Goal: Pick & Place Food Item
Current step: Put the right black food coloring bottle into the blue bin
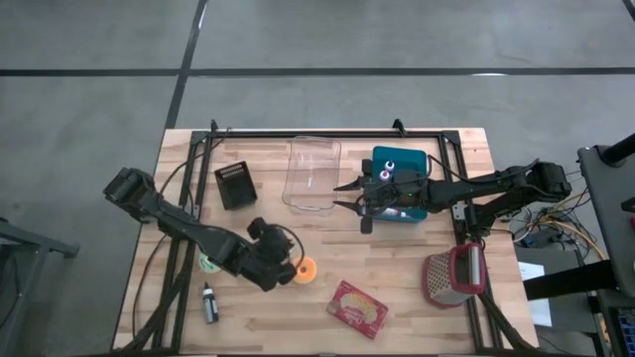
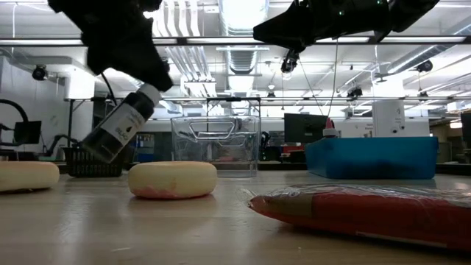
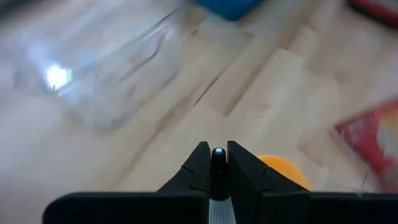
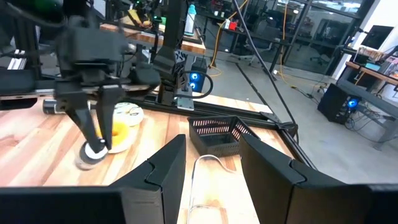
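Note:
My left gripper (image 1: 270, 262) hangs over the near middle of the table, just left of an orange doughnut (image 1: 305, 270). It is shut on a small dark bottle (image 2: 119, 126) with a white cap and a label. A dark tip shows between its fingers in the left wrist view (image 3: 218, 155). A pale green doughnut (image 1: 208, 261) and a red packet (image 1: 357, 308) lie flat on the table. My right gripper (image 1: 349, 196) is open and empty, up between the clear container (image 1: 313, 177) and the blue bin (image 1: 402, 185). My left gripper pinches the bottle at its white-capped end (image 2: 147, 94) between its two fingers, which come from above and point down. The bottle hangs tilted below the fingers, its base (image 2: 97, 151) lower, and it is clear of the table.
A second small bottle (image 1: 209, 302) lies near the front left edge. A black basket (image 1: 235, 185) stands at the back left. A red-and-grey grater-like thing (image 1: 453, 276) stands at the right. Black frame rails run along the table's edges.

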Robot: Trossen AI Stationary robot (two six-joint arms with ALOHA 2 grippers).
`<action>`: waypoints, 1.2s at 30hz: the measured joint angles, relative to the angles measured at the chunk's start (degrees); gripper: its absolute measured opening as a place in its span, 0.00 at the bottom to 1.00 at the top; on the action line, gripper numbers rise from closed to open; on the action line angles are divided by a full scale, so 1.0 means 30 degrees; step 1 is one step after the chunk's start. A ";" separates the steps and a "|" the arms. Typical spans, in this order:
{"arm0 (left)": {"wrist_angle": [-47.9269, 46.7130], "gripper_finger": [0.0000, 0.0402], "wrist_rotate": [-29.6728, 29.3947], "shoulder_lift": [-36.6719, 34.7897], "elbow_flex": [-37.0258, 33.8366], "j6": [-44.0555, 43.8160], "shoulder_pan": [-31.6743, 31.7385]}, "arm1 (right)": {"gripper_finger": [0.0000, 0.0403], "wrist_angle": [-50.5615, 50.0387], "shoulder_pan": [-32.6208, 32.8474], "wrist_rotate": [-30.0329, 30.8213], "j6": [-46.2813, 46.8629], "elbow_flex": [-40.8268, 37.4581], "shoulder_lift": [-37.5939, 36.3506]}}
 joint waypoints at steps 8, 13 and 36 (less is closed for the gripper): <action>0.1639 0.07 -0.2206 -0.0546 0.0000 0.4334 0.0000 | 0.36 0.0000 -0.0002 0.0002 0.0006 0.0000 0.0000; 0.3187 0.07 -0.4309 -0.0742 0.0000 0.6657 -0.0044 | 0.36 -0.0007 0.0004 0.0003 0.0006 0.0000 0.0000; 1.3275 0.07 0.1639 -0.1471 -0.1720 1.6679 0.7673 | 0.36 -0.0005 0.0001 0.0004 0.0006 0.0000 0.0000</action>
